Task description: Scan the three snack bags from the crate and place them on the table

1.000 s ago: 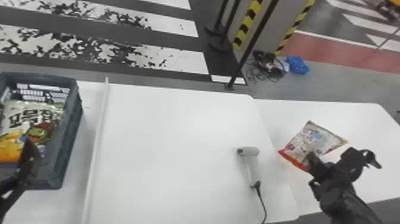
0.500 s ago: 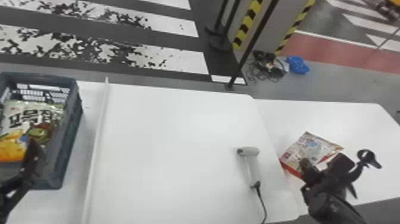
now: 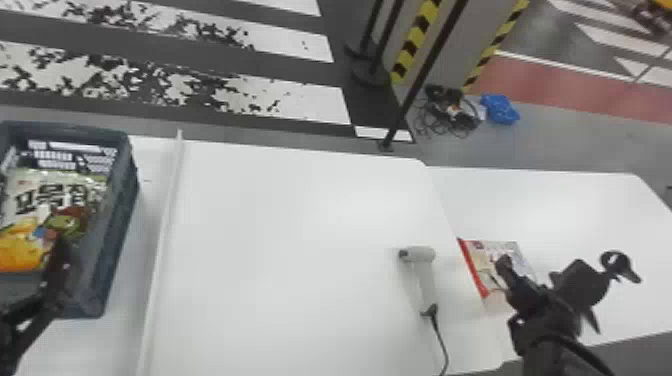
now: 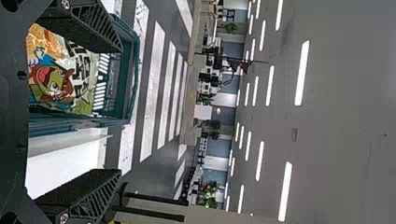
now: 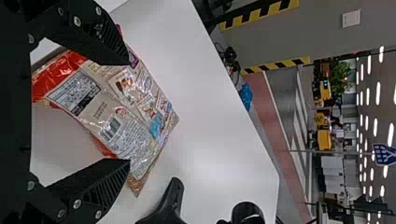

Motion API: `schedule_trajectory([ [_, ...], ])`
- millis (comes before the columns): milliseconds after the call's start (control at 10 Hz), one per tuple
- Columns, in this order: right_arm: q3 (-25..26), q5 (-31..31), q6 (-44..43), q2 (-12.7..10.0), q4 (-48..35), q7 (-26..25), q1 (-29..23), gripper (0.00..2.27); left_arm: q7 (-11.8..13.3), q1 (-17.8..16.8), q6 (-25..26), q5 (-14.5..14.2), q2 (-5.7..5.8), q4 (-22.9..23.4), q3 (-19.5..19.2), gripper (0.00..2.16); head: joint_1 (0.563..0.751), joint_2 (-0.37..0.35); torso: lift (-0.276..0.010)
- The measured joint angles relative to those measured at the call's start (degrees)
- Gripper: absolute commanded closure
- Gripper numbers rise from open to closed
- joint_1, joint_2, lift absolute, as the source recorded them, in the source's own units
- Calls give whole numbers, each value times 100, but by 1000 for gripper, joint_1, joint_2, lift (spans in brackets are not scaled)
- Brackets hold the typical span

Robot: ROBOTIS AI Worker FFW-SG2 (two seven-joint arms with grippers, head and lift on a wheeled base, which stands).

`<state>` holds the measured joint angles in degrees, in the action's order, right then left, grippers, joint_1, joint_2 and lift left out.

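One snack bag (image 5: 122, 109) lies just beyond the wide-spread right gripper (image 3: 542, 282); another bag (image 3: 45, 205) lies near the left gripper (image 3: 56, 280), also wide.

Snack bag (image 3: 486, 262) — turned, shifted left.

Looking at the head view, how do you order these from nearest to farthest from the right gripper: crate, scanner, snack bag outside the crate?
1. Snack bag: right side, next to the right gripper
2. Scanner: left of that bag
3. Crate: far left
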<state>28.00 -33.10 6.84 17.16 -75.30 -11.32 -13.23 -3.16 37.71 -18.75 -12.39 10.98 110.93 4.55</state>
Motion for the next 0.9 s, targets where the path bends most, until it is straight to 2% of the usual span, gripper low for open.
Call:
schedule_trajectory([
  [300, -434, 120, -302, -338, -1629, 251, -1008, 60, -19, 2, 50, 17, -8, 35, 50, 76, 695, -350, -37],
  [500, -1057, 351, -630, -455, -2406, 542, -1480, 76, -61, 8, 189, 18, -9, 98, 100, 76, 695, -350, -37],
  [600, -1501, 572, -864, -496, -2678, 550, -1650, 80, -70, 11, 286, 18, -9, 137, 131, 76, 695, -318, -37],
  [800, -2383, 1028, -1248, -699, -2938, 513, -1767, 87, -131, 26, 323, 87, -19, 152, 208, 76, 695, -176, -37],
  [900, -2829, 1360, -1540, -781, -2959, 419, -1782, 87, -150, 31, 324, 128, -18, 151, 256, 76, 695, -149, -37],
])
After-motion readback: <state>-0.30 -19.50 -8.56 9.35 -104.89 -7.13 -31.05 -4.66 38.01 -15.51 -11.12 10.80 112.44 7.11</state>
